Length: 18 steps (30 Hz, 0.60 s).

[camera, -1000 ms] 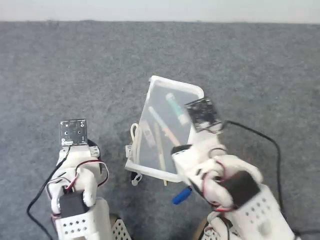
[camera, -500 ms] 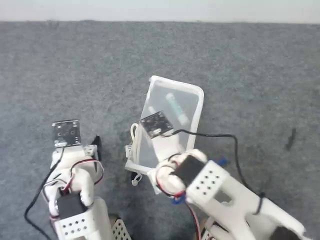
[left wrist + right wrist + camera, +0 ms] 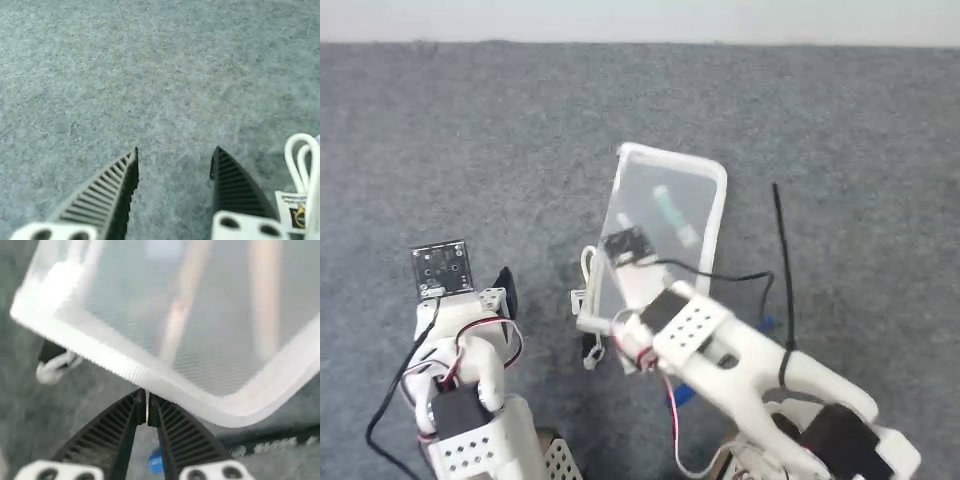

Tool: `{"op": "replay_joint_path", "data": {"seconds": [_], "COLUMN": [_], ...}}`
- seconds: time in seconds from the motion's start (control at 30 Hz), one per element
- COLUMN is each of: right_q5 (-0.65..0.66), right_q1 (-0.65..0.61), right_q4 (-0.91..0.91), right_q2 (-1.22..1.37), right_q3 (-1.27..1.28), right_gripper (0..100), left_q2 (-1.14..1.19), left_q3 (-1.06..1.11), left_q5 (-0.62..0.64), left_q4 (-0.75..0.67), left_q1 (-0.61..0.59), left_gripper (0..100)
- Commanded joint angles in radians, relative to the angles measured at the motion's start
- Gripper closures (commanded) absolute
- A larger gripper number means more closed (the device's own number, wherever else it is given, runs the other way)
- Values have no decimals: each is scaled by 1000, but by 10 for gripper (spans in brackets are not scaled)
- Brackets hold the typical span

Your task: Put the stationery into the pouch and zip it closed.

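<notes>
The right claw (image 3: 146, 399) is closed to a hairline slit. Its 2 tips touch the white zip edge of the pouch (image 3: 200, 315); whether they pinch it I cannot tell. The left claw (image 3: 176, 150) gapes wide, holding nothing, above the grey table (image 3: 150, 60). The pouch is translucent and white-rimmed, lying on the table with stationery (image 3: 672, 214) inside. Its white cord loop (image 3: 300, 160) lies just beside the left claw.

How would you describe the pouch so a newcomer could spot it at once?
On the grey table, look at the middle, partly under the right arm. The pouch is a flat rectangle with a thick white border, the only see-through thing there, stationery showing faintly inside.
</notes>
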Motion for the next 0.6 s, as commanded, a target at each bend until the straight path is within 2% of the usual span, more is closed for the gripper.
{"op": "replay_joint_path", "data": {"seconds": [0.0, 0.23, 0.57], "right_q5": [91, 229, 242], "right_q1": [117, 254, 366], "right_q4": [-93, -257, -275], "right_q2": [-8, -5, 33], "right_q3": [-63, -84, -269], "right_gripper": [993, 993, 992], "left_q2": [-6, -6, -6], "left_q3": [-22, -22, -21], "left_q5": [0, 0, 0], "left_q4": [-25, -23, -23], "left_q1": [-6, -6, -5], "left_gripper": [776, 776, 776]}}
